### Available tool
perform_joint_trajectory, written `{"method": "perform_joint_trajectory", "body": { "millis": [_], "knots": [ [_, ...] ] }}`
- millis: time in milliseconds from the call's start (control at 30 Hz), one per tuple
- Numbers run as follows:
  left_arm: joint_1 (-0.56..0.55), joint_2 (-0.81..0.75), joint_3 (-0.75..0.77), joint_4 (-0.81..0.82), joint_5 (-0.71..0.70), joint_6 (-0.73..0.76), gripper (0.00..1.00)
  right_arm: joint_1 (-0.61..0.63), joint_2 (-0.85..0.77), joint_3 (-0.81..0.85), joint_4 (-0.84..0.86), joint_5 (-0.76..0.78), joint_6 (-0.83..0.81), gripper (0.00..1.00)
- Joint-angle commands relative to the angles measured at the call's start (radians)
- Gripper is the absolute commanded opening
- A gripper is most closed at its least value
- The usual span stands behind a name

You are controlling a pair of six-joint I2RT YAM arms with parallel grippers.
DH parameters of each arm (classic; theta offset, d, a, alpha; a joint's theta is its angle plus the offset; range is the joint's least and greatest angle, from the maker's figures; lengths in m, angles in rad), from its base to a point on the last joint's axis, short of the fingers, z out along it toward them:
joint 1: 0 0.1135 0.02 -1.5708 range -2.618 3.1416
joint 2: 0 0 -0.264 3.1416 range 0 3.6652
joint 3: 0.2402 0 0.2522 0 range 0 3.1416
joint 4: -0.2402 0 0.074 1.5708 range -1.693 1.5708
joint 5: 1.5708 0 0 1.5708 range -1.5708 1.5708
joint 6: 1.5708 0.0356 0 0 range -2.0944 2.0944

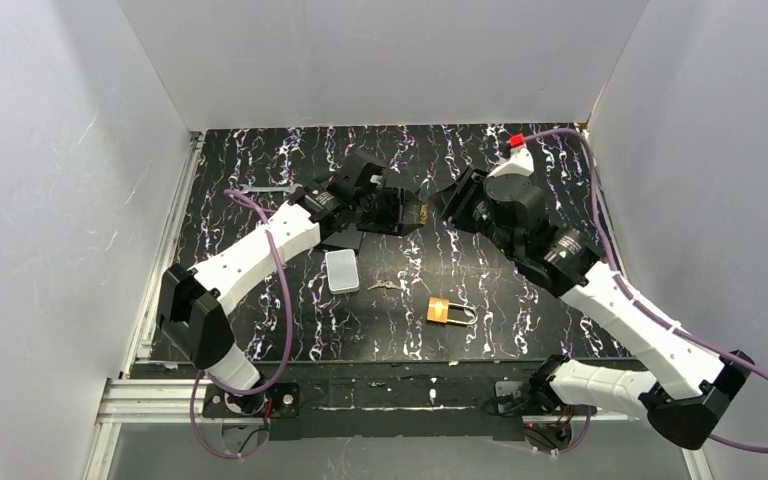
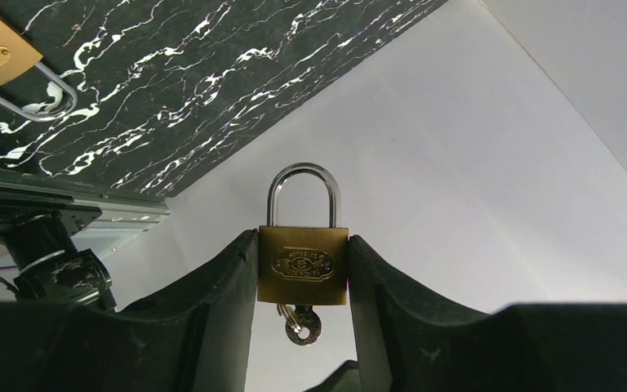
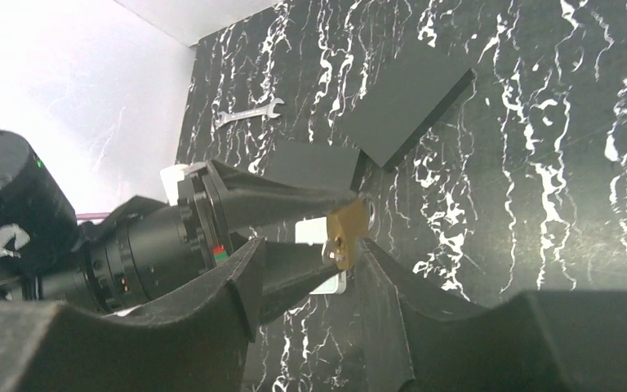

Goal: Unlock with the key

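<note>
Left hand (image 2: 302,245) clamped on padlock (image 2: 303,265), key (image 2: 300,324) in keyhole | right hand (image 3: 309,247) apart, near key

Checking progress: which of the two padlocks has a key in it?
The padlock clamped in the left gripper, key in its base. The other padlock lies loose on the table.

Robotics lab test cell. You see plain white panels (image 1: 390,60) walling a black, white-veined surface (image 1: 520,290) on three sides. Your left arm (image 1: 260,250) and right arm (image 1: 620,310) are bolted to an aluminium rail (image 1: 160,400) at its near edge, with purple cables (image 1: 285,300) trailing from them.
</note>
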Motion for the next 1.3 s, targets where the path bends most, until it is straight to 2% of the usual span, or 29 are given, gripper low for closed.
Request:
{"method": "perform_joint_trajectory", "body": {
  "millis": [0, 133, 433, 633, 1067, 1133, 1267],
  "knots": [
    [0.001, -0.093, -0.005, -0.038, -0.023, 0.024, 0.0, 0.004, 0.085, 0.151, -0.17, 0.015, -0.093, 0.53],
    [0.001, -0.085, 0.002, -0.047, -0.011, 0.027, 0.0, 0.005, 0.151, 0.214, -0.186, -0.081, -0.14, 0.49],
    [0.0, -0.072, 0.019, -0.05, -0.01, 0.026, 0.0, 0.006, 0.17, 0.18, -0.167, -0.148, -0.163, 0.49],
    [0.001, -0.071, 0.024, -0.05, -0.003, 0.026, 0.0, 0.006, 0.225, 0.185, -0.192, -0.134, -0.179, 0.48],
    [0.001, -0.058, 0.045, -0.055, 0.012, 0.04, 0.0, 0.006, 0.27, 0.172, -0.134, -0.1, -0.186, 0.44],
    [0.001, -0.056, 0.045, -0.057, 0.017, 0.04, 0.0, 0.006, 0.276, 0.176, -0.131, -0.099, -0.186, 0.38],
    [0.001, -0.057, 0.044, -0.063, 0.018, 0.04, 0.0, 0.006, 0.276, 0.179, -0.129, -0.088, -0.186, 0.2]
  ]
}}
